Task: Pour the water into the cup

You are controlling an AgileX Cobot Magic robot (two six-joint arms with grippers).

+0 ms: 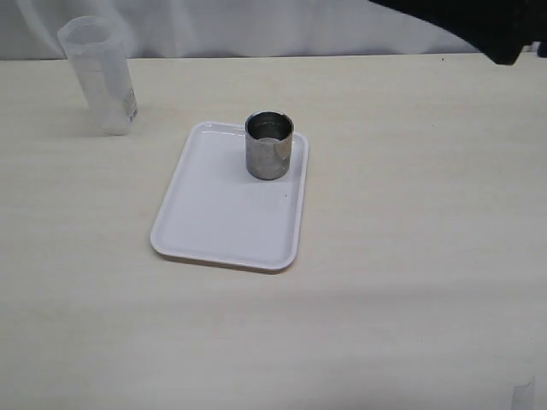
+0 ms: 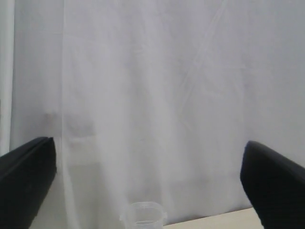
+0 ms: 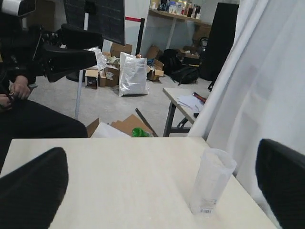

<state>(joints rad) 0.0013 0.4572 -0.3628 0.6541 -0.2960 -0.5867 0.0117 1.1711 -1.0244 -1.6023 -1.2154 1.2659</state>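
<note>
The short shiny steel cup (image 1: pixel 270 147) stands upright at the far right end of a white tray (image 1: pixel 214 224) in the exterior view. I cannot make out water in any view. A taller translucent plastic beaker (image 1: pixel 101 75) stands upright at the table's far left. It also shows in the right wrist view (image 3: pixel 212 181), and its rim shows in the left wrist view (image 2: pixel 143 213). My left gripper (image 2: pixel 148 167) is open and empty, facing the beaker from a distance. My right gripper (image 3: pixel 159 164) is open and empty, well short of the beaker.
A black part of the right arm (image 1: pixel 479 21) hangs over the table's far right corner. A white curtain (image 1: pixel 256 26) runs along the table's far edge. A seated person (image 3: pixel 24 95) and floor clutter lie beyond the table in the right wrist view.
</note>
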